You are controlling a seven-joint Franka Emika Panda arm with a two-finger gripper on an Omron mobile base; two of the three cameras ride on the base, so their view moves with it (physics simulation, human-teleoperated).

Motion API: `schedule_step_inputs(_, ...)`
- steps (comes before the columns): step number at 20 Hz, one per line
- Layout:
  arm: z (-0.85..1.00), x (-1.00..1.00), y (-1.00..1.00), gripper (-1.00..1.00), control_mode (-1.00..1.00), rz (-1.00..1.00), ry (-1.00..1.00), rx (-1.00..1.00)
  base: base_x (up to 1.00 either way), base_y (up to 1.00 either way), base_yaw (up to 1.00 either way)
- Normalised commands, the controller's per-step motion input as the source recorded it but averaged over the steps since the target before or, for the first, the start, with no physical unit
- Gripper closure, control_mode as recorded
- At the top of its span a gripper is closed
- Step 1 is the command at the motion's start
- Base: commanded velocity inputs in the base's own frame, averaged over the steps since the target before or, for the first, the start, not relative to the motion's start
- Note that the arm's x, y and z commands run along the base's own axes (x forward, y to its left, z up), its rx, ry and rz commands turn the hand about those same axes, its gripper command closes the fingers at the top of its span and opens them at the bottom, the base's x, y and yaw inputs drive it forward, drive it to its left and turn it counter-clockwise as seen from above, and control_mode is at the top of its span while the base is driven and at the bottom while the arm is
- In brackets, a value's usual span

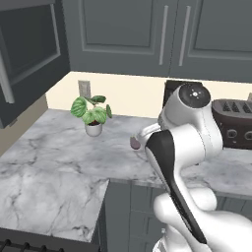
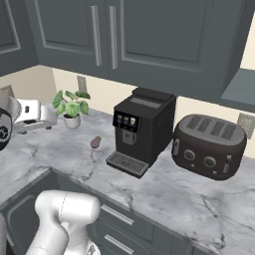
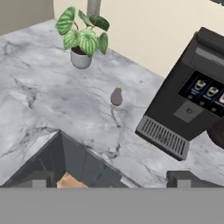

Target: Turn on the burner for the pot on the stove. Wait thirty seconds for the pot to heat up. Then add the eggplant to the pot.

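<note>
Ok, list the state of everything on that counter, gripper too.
Eggplant: lying loose on the counter, nothing touching it.
Plant: upright in its pot by the wall.
Coffee machine: upright, drip tray bare.
Toaster: upright, slots look empty.
Gripper: open, holding nothing, above the counter edge.

Open counter (image 3: pixel 48 100) between plant (image 3: pixel 82 38) and coffee machine (image 3: pixel 188 105)
</note>
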Motion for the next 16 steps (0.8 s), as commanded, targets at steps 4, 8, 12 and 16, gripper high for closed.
schedule_step_inputs(4,0.0,0.02,0.0,-1.0,-1.0,-0.01,0.0,0.0,0.0,0.0,0.0)
schedule_step_inputs(8,0.0,0.0,0.0,-1.0,-1.0,0.0,0.0,0.0,0.0,0.0,0.0)
schedule_step_inputs(12,-0.05,0.1,0.0,-1.0,-1.0,0.0,0.0,0.0,0.0,0.0,0.0)
schedule_step_inputs(16,-0.24,0.36,0.0,-1.0,-1.0,0.0,0.0,-0.01,0.0,0.0,0.0)
